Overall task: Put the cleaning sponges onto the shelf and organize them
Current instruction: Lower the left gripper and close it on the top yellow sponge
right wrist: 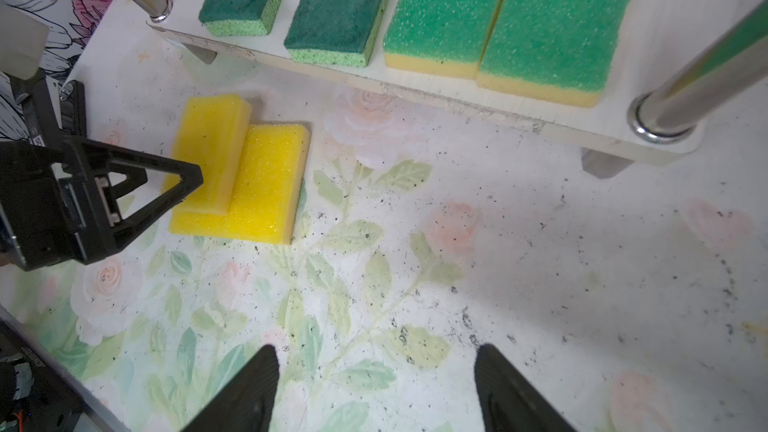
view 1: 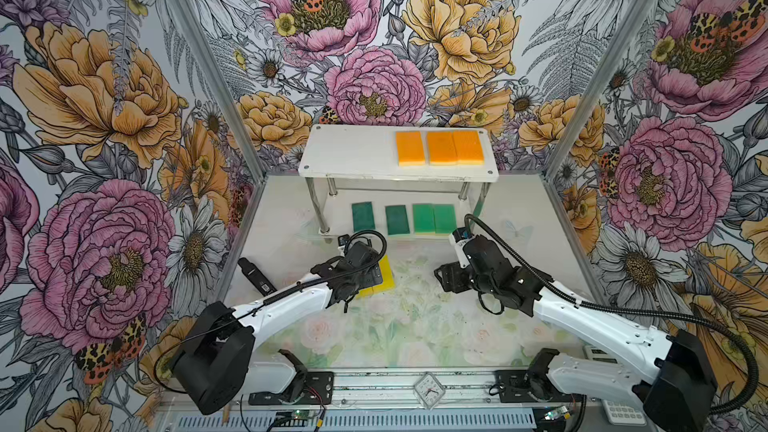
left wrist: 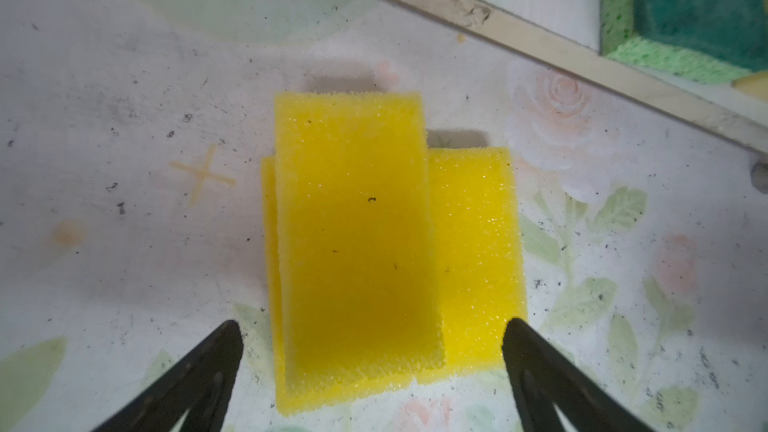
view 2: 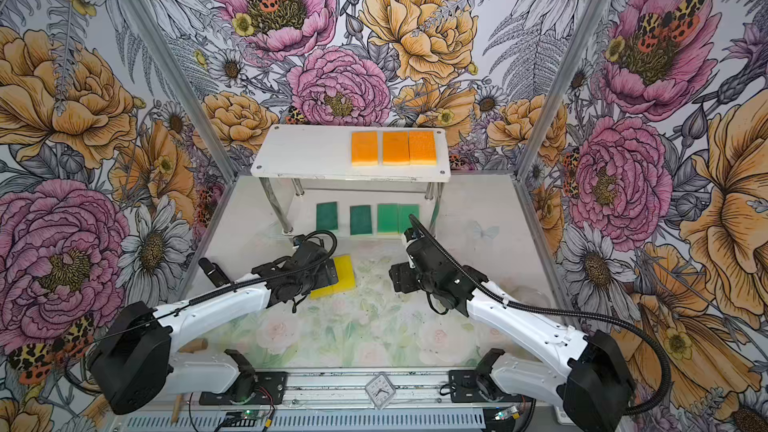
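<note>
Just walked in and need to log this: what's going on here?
The open left gripper hangs over stacked yellow foam sponges on the table, not gripping them. The right gripper is open and empty nearby. The white two-tier shelf already has three orange rectangular sponges on top and four green rectangular sponges below.

Both top views are bright and evenly lit, with soft light from above and saturated colours. The wide lens leans the metal posts [view 1: 203, 56] outward toward the upper edge of the frame. The table [view 1: 415, 326] looks washed pale at centre. In the left wrist view the yellow sponges [left wrist: 357, 234] cast short, soft shadows (their grain stays crisp), while the fingertips [left wrist: 216, 351] of the left gripper [left wrist: 372, 321] blur and the dark green sponge [left wrist: 698, 6] goes soft.
</note>
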Controlling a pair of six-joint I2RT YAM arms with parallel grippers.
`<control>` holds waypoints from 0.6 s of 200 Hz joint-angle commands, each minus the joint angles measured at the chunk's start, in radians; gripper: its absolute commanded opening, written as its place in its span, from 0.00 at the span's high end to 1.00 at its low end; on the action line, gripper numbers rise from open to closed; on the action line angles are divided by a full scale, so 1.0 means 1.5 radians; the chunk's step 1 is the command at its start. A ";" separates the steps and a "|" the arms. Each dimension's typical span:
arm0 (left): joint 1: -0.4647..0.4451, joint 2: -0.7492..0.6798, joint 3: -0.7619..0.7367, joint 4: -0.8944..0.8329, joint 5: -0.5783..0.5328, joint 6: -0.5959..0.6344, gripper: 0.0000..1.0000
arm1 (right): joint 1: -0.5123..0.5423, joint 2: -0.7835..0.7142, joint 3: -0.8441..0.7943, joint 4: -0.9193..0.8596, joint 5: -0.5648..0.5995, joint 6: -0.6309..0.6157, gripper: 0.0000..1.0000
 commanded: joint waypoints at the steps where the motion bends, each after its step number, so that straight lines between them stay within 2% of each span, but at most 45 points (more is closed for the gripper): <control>1: -0.008 0.023 0.019 0.013 -0.020 0.011 0.01 | -0.004 -0.011 -0.003 0.023 -0.016 -0.007 0.23; 73: -0.015 0.054 0.015 0.013 -0.028 -0.003 0.02 | -0.006 -0.010 -0.004 0.029 -0.025 0.003 0.24; 120: -0.014 0.063 0.013 0.013 -0.032 0.000 0.11 | -0.006 -0.008 -0.007 0.034 -0.025 0.013 0.24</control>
